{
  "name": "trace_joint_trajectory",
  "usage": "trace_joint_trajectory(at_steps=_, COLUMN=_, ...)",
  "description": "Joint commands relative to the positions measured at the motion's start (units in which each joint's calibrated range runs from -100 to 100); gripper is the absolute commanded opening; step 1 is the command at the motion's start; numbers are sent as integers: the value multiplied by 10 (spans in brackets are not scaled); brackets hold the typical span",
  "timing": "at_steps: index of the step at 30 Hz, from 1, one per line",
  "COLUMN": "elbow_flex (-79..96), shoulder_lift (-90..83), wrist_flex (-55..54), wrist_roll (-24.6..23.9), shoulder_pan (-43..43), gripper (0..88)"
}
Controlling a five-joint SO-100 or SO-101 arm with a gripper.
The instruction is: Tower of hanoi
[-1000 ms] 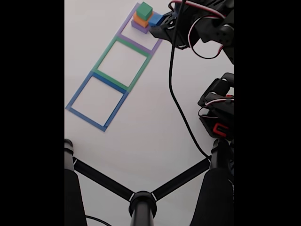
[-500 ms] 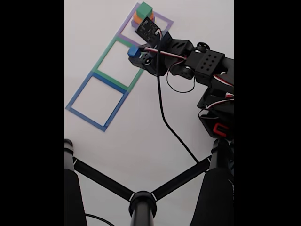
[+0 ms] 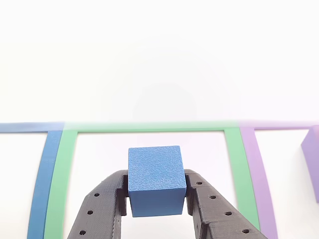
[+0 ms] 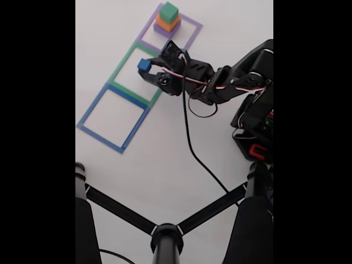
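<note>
Right, fixed view, left to right: blue square outline (image 4: 113,119) lies flat on the white desk (image 4: 165,159), green outline (image 4: 141,76) touches its upper right side, purple outline (image 4: 171,32) comes after that, all three in one diagonal row. Blue block (image 4: 144,65) sits over the inside of the green outline, pinched at the tip of the gripper (image 4: 146,67). Cannot tell from here whether the block touches the desk. Arm (image 4: 220,85) reaches in from the right edge, black cable (image 4: 190,140) hanging off it across the desk. Stack in the purple outline: purple block (image 4: 164,30) at the bottom, orange block (image 4: 166,22) on it, green block (image 4: 169,11) on top. Black tripod legs (image 4: 165,234) run along the bottom of the frame.

Other view, close in: blue outline strip (image 3: 44,179) far left, green outline (image 3: 67,169) framing the middle. Black fingers (image 3: 102,206) closed on the blue block (image 3: 155,179), one pressed on each side face, block level and square between them; gripper (image 3: 156,201). Purple outline (image 3: 256,179) to the right, edge of the purple block (image 3: 311,169) at the right border.
</note>
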Motion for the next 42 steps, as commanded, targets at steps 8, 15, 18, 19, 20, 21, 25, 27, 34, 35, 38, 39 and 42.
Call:
trace_joint_trajectory(at_steps=8, elbow_flex=-38, shoulder_lift=150, wrist_flex=-167, wrist_roll=6, shoulder_pan=2, gripper=21)
trace_joint_trajectory(at_steps=15, elbow_flex=-53, shoulder_lift=218, wrist_flex=-234, wrist_roll=6, shoulder_pan=4, gripper=36)
trace_joint_trajectory(at_steps=18, elbow_flex=-55, shoulder_lift=235, wrist_flex=-247, wrist_roll=6, shoulder_pan=11, gripper=71)
trace_joint_trajectory(at_steps=19, elbow_flex=-57, shoulder_lift=241, wrist_flex=-250, wrist_roll=6, shoulder_pan=14, gripper=94)
trace_joint_trajectory(at_steps=20, elbow_flex=-60, shoulder_lift=245, wrist_flex=-250, wrist_roll=6, shoulder_pan=16, gripper=109)
trace_joint_trajectory(at_steps=21, elbow_flex=-63, shoulder_lift=249, wrist_flex=-251, wrist_roll=6, shoulder_pan=18, gripper=117)
trace_joint_trajectory(at_steps=25, elbow_flex=-78, shoulder_lift=262, wrist_flex=-253, wrist_roll=6, shoulder_pan=22, gripper=155)
trace_joint_trajectory(at_steps=27, elbow_flex=-83, shoulder_lift=263, wrist_flex=-254, wrist_roll=6, shoulder_pan=22, gripper=180)
trace_joint_trajectory(at_steps=34, elbow_flex=-72, shoulder_lift=186, wrist_flex=-206, wrist_roll=6, shoulder_pan=14, gripper=254)
trace_joint_trajectory(at_steps=35, elbow_flex=-66, shoulder_lift=163, wrist_flex=-189, wrist_roll=6, shoulder_pan=14, gripper=256)
trace_joint_trajectory(at_steps=38, elbow_flex=-49, shoulder_lift=53, wrist_flex=-84, wrist_roll=6, shoulder_pan=14, gripper=254)
trace_joint_trajectory(at_steps=39, elbow_flex=-45, shoulder_lift=10, wrist_flex=-41, wrist_roll=6, shoulder_pan=15, gripper=251)
trace_joint_trajectory(at_steps=42, elbow_flex=-42, shoulder_lift=-138, wrist_flex=142, wrist_roll=6, shoulder_pan=26, gripper=202)
